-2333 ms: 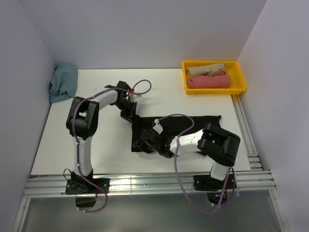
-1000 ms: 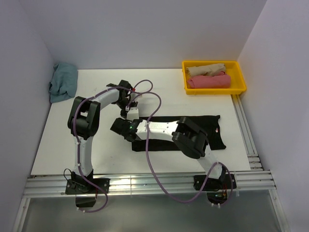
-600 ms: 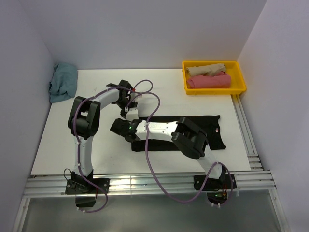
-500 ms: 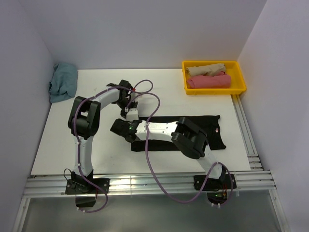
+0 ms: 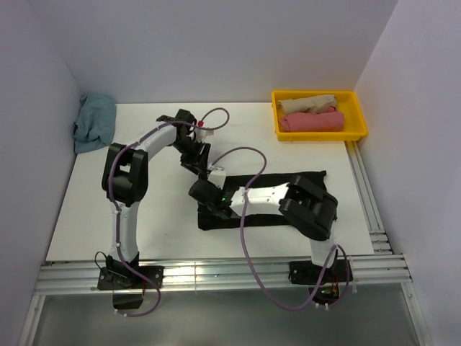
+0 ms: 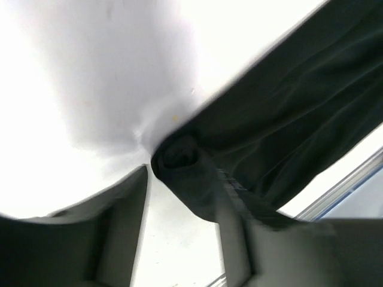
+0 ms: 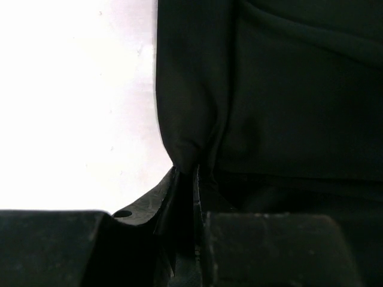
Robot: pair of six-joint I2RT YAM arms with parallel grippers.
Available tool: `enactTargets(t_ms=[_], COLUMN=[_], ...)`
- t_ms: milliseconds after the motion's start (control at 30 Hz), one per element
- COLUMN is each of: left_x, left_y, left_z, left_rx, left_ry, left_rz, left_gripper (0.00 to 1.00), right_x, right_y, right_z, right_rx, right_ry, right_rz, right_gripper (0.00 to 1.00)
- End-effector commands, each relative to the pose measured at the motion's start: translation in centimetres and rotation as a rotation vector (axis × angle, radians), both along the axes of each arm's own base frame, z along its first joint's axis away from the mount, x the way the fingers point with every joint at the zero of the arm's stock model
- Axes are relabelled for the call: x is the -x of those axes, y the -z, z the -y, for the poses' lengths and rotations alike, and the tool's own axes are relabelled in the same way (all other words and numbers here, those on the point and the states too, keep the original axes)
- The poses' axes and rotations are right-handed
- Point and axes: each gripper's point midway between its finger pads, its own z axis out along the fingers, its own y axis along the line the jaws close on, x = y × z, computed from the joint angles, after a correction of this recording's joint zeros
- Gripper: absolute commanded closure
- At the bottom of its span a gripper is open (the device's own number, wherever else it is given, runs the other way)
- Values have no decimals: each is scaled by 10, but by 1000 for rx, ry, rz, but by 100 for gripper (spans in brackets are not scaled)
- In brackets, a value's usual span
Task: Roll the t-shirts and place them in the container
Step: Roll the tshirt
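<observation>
The black t-shirt (image 5: 261, 218) lies folded into a long strip across the table's middle. Its left end is curled into a small roll (image 6: 177, 156). My left gripper (image 5: 201, 163) hovers open at the strip's far left corner; in the left wrist view the roll sits just ahead of its spread fingers (image 6: 122, 218), not gripped. My right gripper (image 5: 204, 196) is at the strip's left edge, shut on a pinched fold of the black cloth (image 7: 187, 156). A teal t-shirt (image 5: 94, 122) lies bunched at the far left.
A yellow tray (image 5: 360, 120) at the back right holds a beige roll (image 5: 308, 104) and a pink roll (image 5: 311, 122). White walls close in the table (image 5: 86, 216) on three sides. A metal rail runs along the near edge.
My left gripper has opened, let go of the shirt's left end and shifted a little back. My right gripper has moved a little back, and closed on the cloth's left edge.
</observation>
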Motion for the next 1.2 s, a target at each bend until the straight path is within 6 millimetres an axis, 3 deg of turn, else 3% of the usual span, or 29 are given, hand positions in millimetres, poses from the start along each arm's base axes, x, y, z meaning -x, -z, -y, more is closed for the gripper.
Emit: enactTargets(t_ms=[0, 233, 367, 667, 967, 1033, 1133, 1167], left_x=[-20, -20, -5, 35, 28, 26, 21, 20], left_y=[-49, -74, -55, -3, 13, 19, 25, 26], left_z=[8, -5, -20, -1, 18, 19, 17, 16], left_rx=[133, 254, 280, 385, 411, 379, 323, 300], left_ry=[61, 75, 70, 75, -13, -19, -44, -52], left_rz=[118, 149, 108, -8, -11, -10, -10, -9], left_gripper=[44, 37, 36, 36, 37, 41, 62, 75], right_x=[11, 2, 0, 6, 6, 6, 7, 7], right_y=[-10, -23, -26, -9, -7, -8, -7, -7], right_z=[-11, 10, 14, 18, 25, 26, 29, 29], right_rx=[-252, -641, -784, -927, -918, -922, -913, -904], right_ry=[-13, 68, 71, 123, 146, 144, 145, 141], right_rz=[-80, -134, -153, -243, -251, -246, -245, -242], right_gripper=[92, 93, 94, 95, 95, 95, 92, 90])
